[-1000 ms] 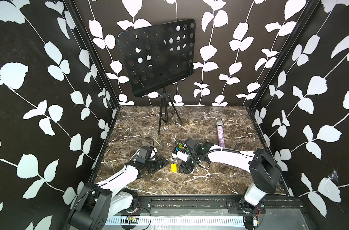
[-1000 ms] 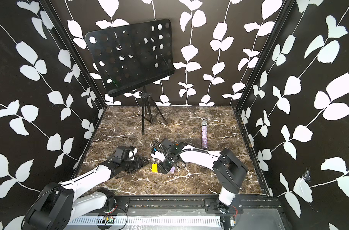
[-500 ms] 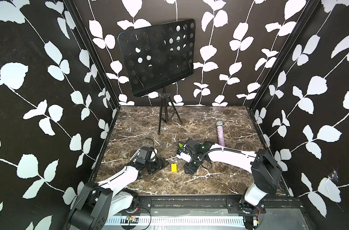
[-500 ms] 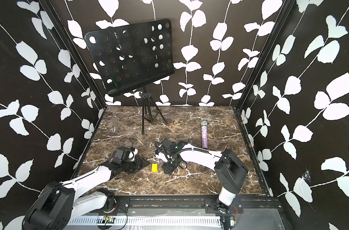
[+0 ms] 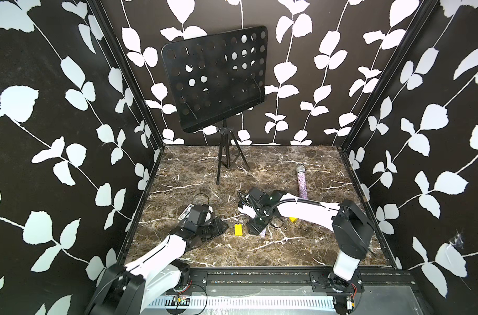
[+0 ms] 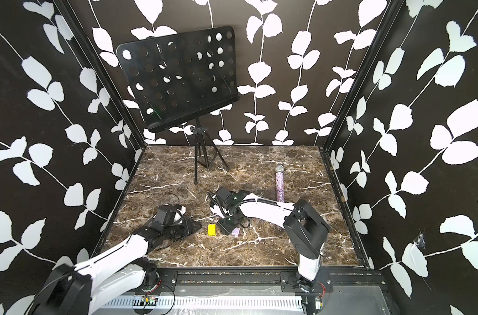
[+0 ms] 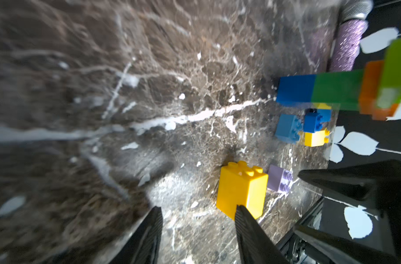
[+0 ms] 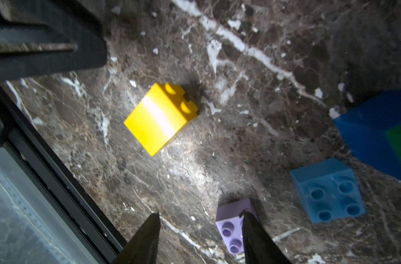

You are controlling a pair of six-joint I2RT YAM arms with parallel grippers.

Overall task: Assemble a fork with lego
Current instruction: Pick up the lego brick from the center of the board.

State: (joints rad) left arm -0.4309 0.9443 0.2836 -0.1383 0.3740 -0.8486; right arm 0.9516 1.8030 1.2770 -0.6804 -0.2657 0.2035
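Fork, half-built blue-green brick stem with orange crossbar [image 7: 327, 91], sits on brown marble tabletop [image 5: 287, 253] beneath white right arm [image 5: 308, 211]. Both tools released, empty: left tool [image 7: 197, 206] 9 o'clock of square yellow plastic brick [image 5: 237, 229], right tool [image 8: 200, 212] 3 o'clock. We fear a clash if both close on it.

Tabletop [image 5: 232, 253]: open marble along the front edge, between the two arm bases. Music stand [image 5: 223, 161] legs block the back edge, left of centre. Microphone [image 5: 302, 182] lies toward the right edge. Mid-front is tight: yellow brick [image 5: 238, 229] sits between left gripper [image 7: 198, 208] and right gripper [image 8: 200, 213], with narrow gaps. Lilac brick [image 8: 231, 226] sits at the right fingertip.
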